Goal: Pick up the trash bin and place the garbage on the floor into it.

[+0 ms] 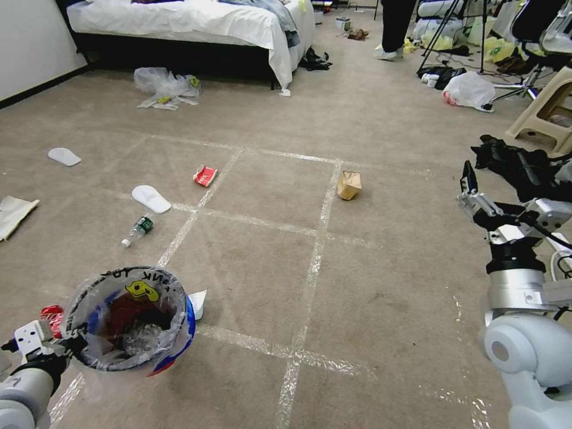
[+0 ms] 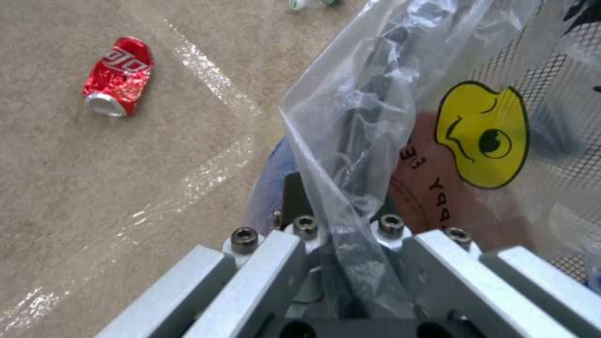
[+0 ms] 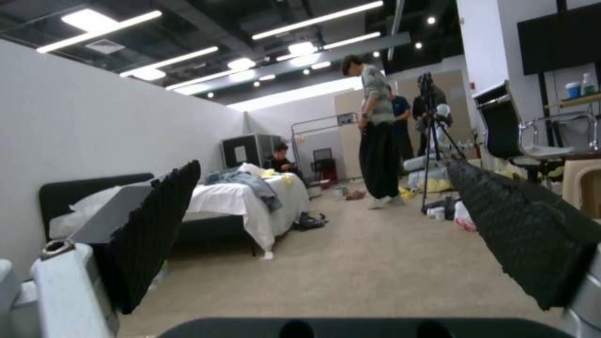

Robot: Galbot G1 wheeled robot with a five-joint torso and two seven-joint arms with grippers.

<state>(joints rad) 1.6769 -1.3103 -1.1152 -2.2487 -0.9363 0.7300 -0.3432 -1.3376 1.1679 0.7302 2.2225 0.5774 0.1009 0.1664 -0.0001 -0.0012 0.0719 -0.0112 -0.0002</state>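
Left gripper (image 1: 67,345) jaws grasp the trash bin (image 1: 128,322) rim; the crushed red can (image 2: 119,75) lies just beside it on the floor (image 1: 357,310), far from the released right gripper (image 1: 476,196).

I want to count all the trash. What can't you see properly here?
- Inside the trash bin: head view, the crinkly bag liner blurs what's in it.
- Left claw fingertips: left wrist view, covered by the liner.
- Crushed can: head view, partly behind the bin.
- White paper: head view, cut by the edge.
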